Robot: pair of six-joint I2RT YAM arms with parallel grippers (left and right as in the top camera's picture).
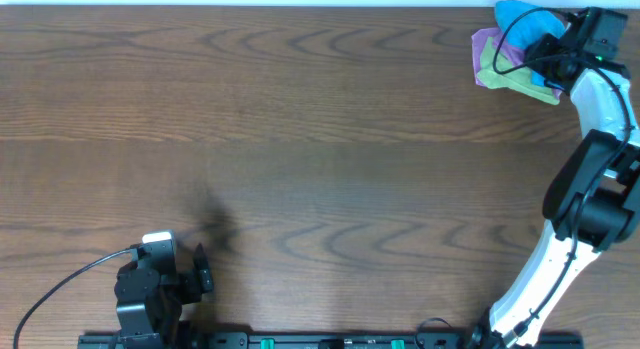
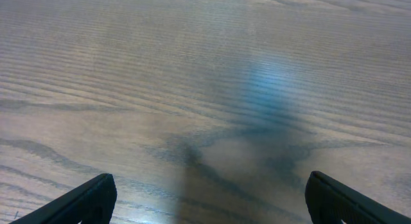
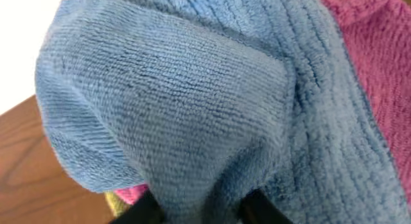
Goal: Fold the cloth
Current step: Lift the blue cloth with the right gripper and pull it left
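Observation:
The turquoise-blue cloth (image 1: pixel 522 19) lies bunched on top of a small pile at the table's far right corner. It fills the right wrist view (image 3: pixel 192 102) as a raised fold of ribbed fabric. My right gripper (image 1: pixel 548 53) reaches into the pile, and its two dark fingertips (image 3: pixel 144 210) pinch a fold of the cloth between them (image 3: pixel 202 208). My left gripper (image 1: pixel 205 274) rests at the near left, far from the cloth, open over bare wood (image 2: pixel 212 208).
A purple cloth (image 1: pixel 487 47) and a yellow-green cloth (image 1: pixel 497 69) lie under the blue one; the purple one (image 3: pixel 379 63) shows at the right of the right wrist view. The table's back edge (image 1: pixel 300 5) runs just behind the pile.

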